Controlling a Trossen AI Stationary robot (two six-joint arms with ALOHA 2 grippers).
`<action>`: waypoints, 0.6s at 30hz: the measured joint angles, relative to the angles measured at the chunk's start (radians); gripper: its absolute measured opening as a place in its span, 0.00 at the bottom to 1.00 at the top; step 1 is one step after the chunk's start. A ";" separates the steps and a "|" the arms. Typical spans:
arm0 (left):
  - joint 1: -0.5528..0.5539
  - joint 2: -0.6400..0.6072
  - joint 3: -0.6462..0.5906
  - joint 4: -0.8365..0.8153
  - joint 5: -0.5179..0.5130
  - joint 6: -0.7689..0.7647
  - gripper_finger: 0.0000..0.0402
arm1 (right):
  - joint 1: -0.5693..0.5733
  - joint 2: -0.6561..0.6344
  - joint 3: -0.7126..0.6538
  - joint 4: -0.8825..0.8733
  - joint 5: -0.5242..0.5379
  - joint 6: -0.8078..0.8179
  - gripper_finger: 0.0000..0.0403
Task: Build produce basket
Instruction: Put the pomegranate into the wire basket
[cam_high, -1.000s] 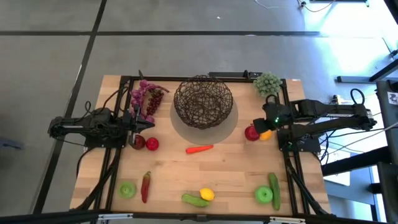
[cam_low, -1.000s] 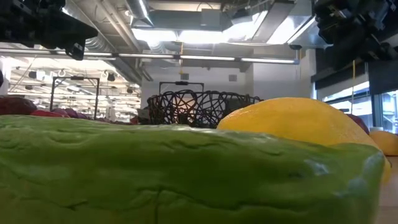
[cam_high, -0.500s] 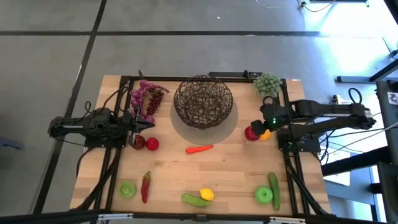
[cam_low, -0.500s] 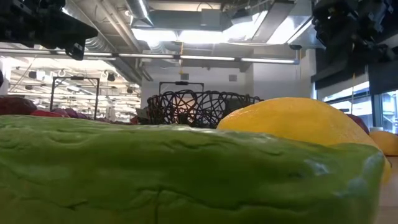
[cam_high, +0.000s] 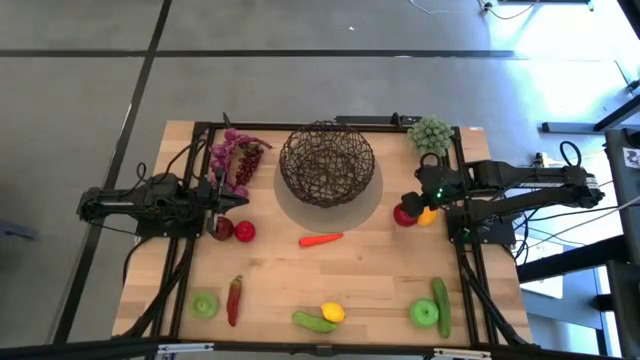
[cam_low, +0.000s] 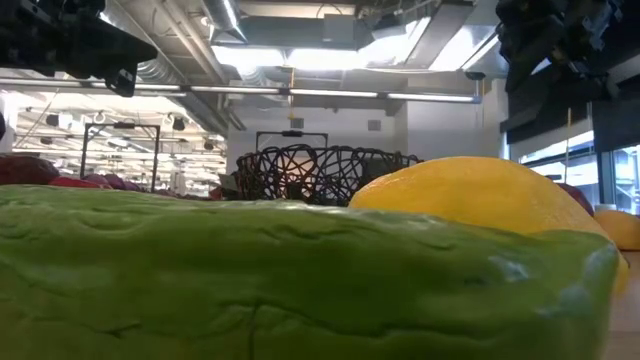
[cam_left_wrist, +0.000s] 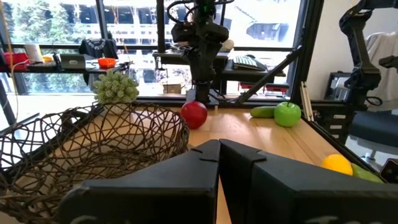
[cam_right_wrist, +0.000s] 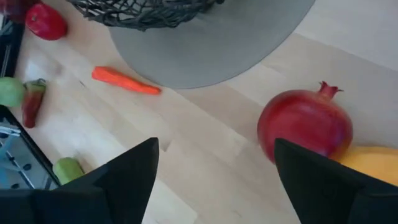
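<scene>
Wooden table (cam_high: 370, 265), contents listed from the left side across.

- Left gripper (cam_high: 222, 200): clenched, holding nothing, parked at the left edge just beside the grapes and two red apples.
- Purple grapes (cam_high: 233, 160): far left, near the table's back edge.
- Two red apples (cam_high: 233, 230): touching or nearly so, just in front of the left gripper.
- Green apple (cam_high: 205, 305) and red chilli (cam_high: 234, 298): front left, side by side.
- Basket (cam_high: 327, 163): centre back, on a grey round mat (cam_high: 372, 208); appears empty, though the mesh makes this hard to confirm.
- Carrot (cam_high: 321, 239): lying flat just in front of the mat.
- Cucumber (cam_high: 312, 321) with lemon (cam_high: 333, 312): front centre, touching.
- Pomegranate (cam_right_wrist: 306, 126): red, crowned, just off the mat's right edge, touching an orange fruit (cam_high: 428, 215).
- Right gripper (cam_high: 418, 205): released, fingers spread wide, hovering over the pomegranate, gripping nothing.
- Pale green bumpy cluster (cam_high: 430, 134): back right corner.
- Second green apple (cam_high: 424, 313) and second cucumber (cam_high: 441, 300): front right, touching.
</scene>
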 joint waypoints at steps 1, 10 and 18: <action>0.000 0.000 0.000 0.000 0.000 0.000 0.00 | 0.000 0.000 0.000 0.000 -0.004 0.000 0.78; 0.000 0.000 0.000 0.000 0.000 0.000 0.00 | 0.000 0.024 0.000 -0.005 -0.053 0.108 0.78; 0.000 0.000 0.000 0.000 0.000 0.000 0.00 | 0.000 0.047 0.000 -0.006 -0.079 0.161 0.78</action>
